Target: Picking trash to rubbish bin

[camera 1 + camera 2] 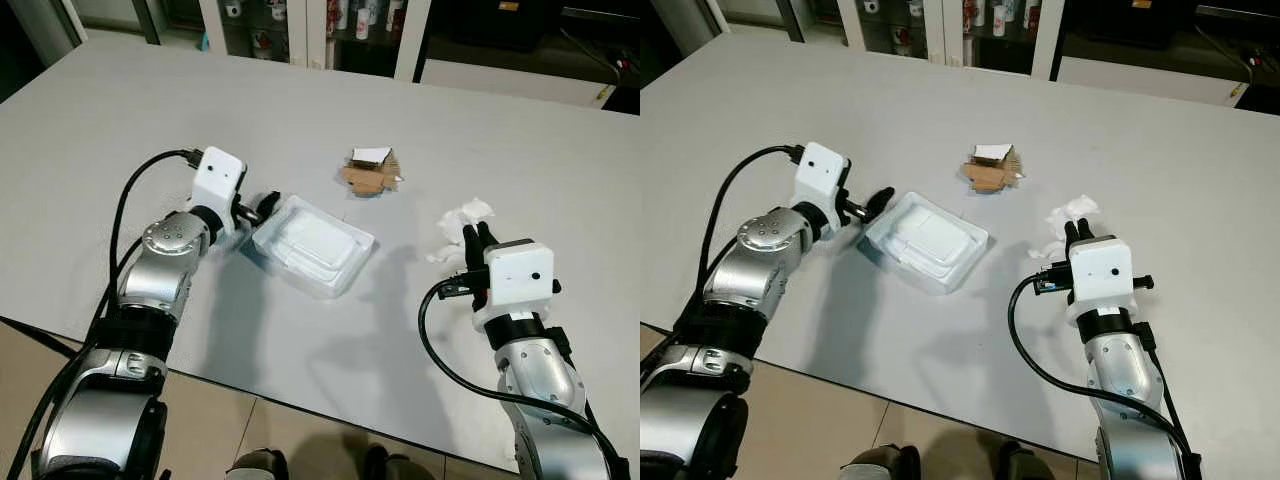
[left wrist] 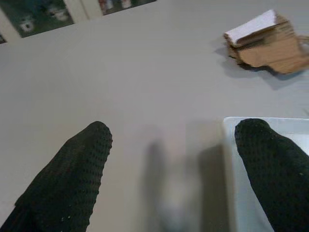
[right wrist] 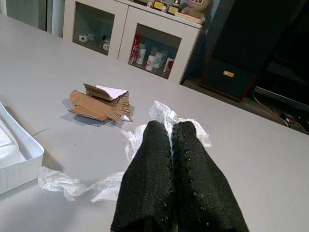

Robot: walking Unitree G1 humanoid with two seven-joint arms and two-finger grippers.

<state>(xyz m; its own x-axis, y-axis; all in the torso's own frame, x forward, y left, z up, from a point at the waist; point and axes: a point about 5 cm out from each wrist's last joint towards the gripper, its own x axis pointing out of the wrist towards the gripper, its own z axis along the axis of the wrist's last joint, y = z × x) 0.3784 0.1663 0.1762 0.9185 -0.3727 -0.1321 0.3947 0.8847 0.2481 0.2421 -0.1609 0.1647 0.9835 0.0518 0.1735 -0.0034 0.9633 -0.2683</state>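
Note:
A white plastic tray (image 1: 312, 245) lies on the grey table (image 1: 150, 110), a little left of the middle. My left gripper (image 1: 262, 205) is open at the tray's left corner; in the left wrist view one finger (image 2: 270, 164) is over the tray's rim (image 2: 231, 145) and the other over bare table. A torn brown cardboard scrap (image 1: 372, 172) lies beyond the tray. Crumpled white tissue (image 1: 462, 218) lies to the right. My right gripper (image 1: 478, 238) is shut with nothing between its fingers, tips held up just short of the tissue (image 3: 166, 116).
The table's near edge (image 1: 300, 405) runs close in front of me, with tiled floor below. Glass-door cabinets (image 3: 145, 43) with small items stand past the far edge. A dark cabinet (image 3: 251, 43) is at the far right.

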